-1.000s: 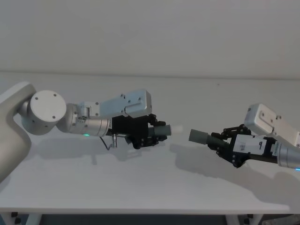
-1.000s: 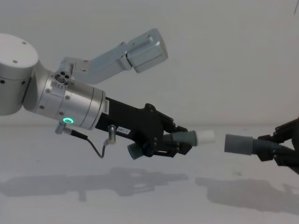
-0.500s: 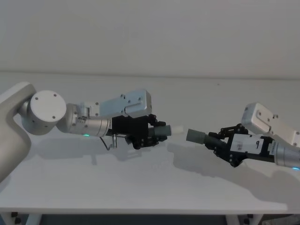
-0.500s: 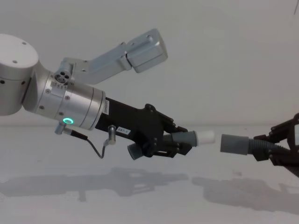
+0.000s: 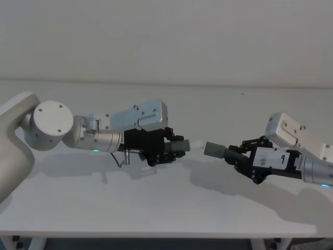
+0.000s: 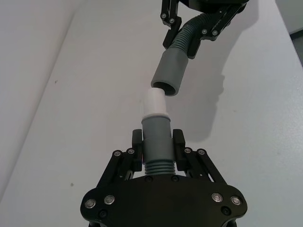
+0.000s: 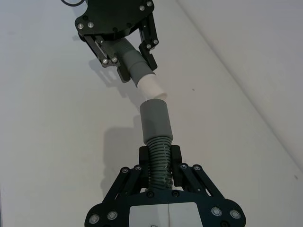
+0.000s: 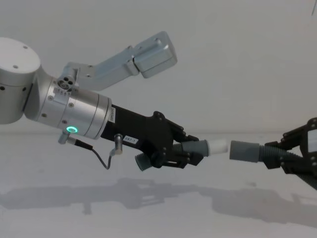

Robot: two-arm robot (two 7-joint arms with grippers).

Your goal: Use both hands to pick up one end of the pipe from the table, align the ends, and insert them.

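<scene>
Pipe handling: the two grey pieces look light, since each hangs level from a single pinch, and the ribbed, corrugated stretch behind each collar suggests a hose that will flex if pushed off-axis, so insertion force should run straight along the bore. Grip is best kept on the ribbed neck just behind the collar, where the ridges resist slipping and the rigid collar stays free; that is where only the right hold sits now. The left end effector (image 6: pixel 157 151) is pinching the left pipe piece (image 6: pixel 155 137) on the smooth dark collar, with a pale narrow tip (image 6: pixel 155 101) projecting forward. The right end effector (image 7: pixel 159 163) is pinching the right pipe piece (image 7: pixel 156 124) on its corrugated section, the plain grey collar with an open round mouth facing the tip. Both pieces are held in the air above the white tabletop (image 5: pixel 171 208), between the two arms, roughly end to end. In the wrist views the pale tip stands just at the mouth, apparently not yet seated; in the chest view a thin gap seems to separate them. The axes look nearly in line, with a slight angle between them.
</scene>
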